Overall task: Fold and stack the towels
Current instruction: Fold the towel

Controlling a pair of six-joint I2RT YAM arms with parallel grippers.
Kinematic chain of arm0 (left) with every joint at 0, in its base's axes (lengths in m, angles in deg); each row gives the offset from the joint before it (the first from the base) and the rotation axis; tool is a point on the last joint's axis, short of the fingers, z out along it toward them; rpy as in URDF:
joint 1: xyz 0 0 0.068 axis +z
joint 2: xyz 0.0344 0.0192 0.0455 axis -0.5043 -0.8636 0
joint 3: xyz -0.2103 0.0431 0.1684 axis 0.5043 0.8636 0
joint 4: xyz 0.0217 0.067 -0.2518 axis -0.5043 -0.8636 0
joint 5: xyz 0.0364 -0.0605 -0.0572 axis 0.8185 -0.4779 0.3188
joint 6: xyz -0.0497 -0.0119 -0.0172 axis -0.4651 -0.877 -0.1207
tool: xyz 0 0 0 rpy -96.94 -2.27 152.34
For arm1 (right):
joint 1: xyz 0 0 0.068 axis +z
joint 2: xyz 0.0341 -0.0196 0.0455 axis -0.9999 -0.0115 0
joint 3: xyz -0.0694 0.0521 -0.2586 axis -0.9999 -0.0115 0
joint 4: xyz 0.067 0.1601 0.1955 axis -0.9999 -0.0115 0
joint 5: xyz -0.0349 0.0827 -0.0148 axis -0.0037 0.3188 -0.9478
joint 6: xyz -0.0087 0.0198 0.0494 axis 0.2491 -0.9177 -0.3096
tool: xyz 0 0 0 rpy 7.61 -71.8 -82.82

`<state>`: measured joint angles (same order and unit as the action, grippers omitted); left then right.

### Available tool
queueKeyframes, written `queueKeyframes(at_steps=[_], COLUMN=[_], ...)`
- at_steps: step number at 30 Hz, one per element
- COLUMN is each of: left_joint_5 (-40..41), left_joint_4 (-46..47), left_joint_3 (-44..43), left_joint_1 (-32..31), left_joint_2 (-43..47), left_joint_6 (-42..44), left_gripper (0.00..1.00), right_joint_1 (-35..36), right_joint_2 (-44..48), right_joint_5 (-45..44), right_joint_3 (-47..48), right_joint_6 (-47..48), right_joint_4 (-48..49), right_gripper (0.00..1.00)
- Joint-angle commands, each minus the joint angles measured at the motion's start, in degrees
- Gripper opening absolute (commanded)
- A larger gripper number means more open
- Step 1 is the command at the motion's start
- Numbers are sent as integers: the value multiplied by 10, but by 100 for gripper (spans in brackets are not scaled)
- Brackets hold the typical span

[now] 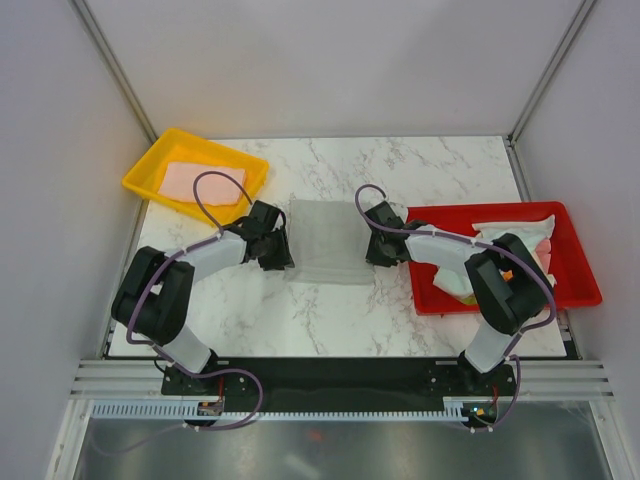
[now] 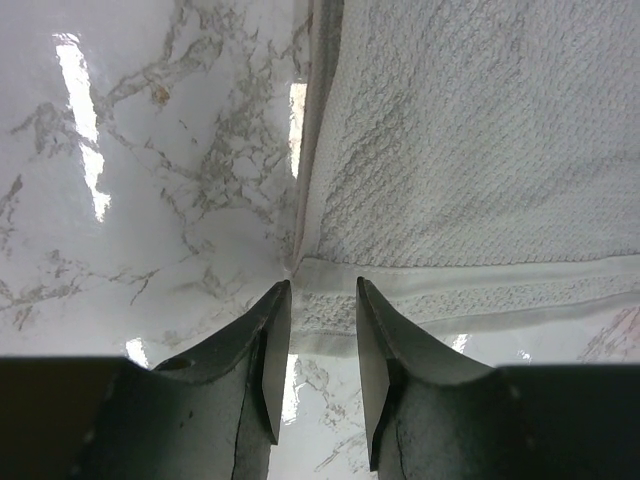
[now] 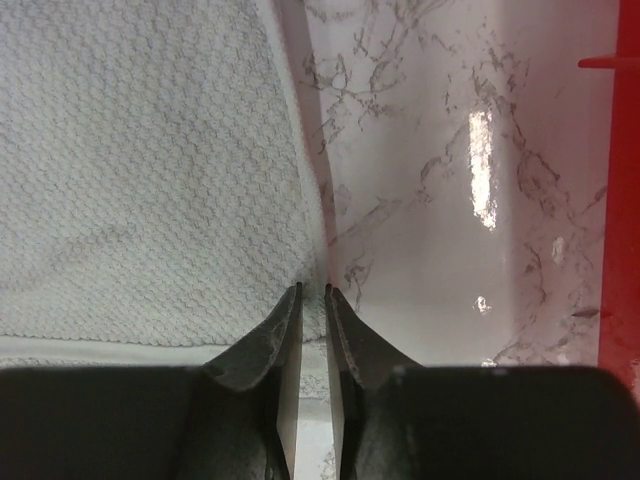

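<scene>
Right, from above: the pale towel lies flat in the middle of the table, with the left gripper at its left edge and the right gripper at its right edge. A pink towel sits in the yellow tray far left, and heaped towels wait in the red tray on the right. On to the left wrist: the jaws are spread at a corner, the hem lies just at the tips, nothing looks nipped. Now the right wrist: the jaws are nearly pressed together right on the towel's side edge, and I can't tell whether any cloth is caught. There's the danger: if one side grabs and the other doesn't, a lift would drag the towel askew. A shallow bite on that thin hem could also slip out. For room, there's bare marble ahead of and behind the towel, but the red tray's wall stands near the right arm, so a wide swing could clip it.
</scene>
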<state>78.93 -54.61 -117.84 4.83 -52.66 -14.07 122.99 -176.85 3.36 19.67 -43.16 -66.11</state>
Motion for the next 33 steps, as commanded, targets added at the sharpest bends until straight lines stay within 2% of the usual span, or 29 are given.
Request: queueKeyframes(at_steps=[1,10,15,25,29,30,33], left_joint_5=[-23,-38,-21,-9,-8,-8,-9], left_joint_4=[28,31,11,8,10,11,10], left_joint_3=[-14,-20,-27,-29,-28,-28,-31], left_joint_1=[7,8,8,8,8,8,8], left_joint_2=[9,14,1,-12,-21,-22,-23], left_joint_6=[-1,-1,-6,-5,-3,-3,-2], left_gripper=[40,40,36,35,21,14,3], right_joint_1=[2,2,2,2,2,2,2], right_joint_2=[-5,26,24,16,16,18,23], right_joint_5=[-6,-26,-27,1,3,4,2], right_joint_3=[-7,-3,-7,-39,-45,-46,-43], right_joint_6=[-3,16,17,4,5,7,12], right_joint_4=[15,-4,-12,13,24,25,25], right_gripper=[23,30,33,33,22,16,6])
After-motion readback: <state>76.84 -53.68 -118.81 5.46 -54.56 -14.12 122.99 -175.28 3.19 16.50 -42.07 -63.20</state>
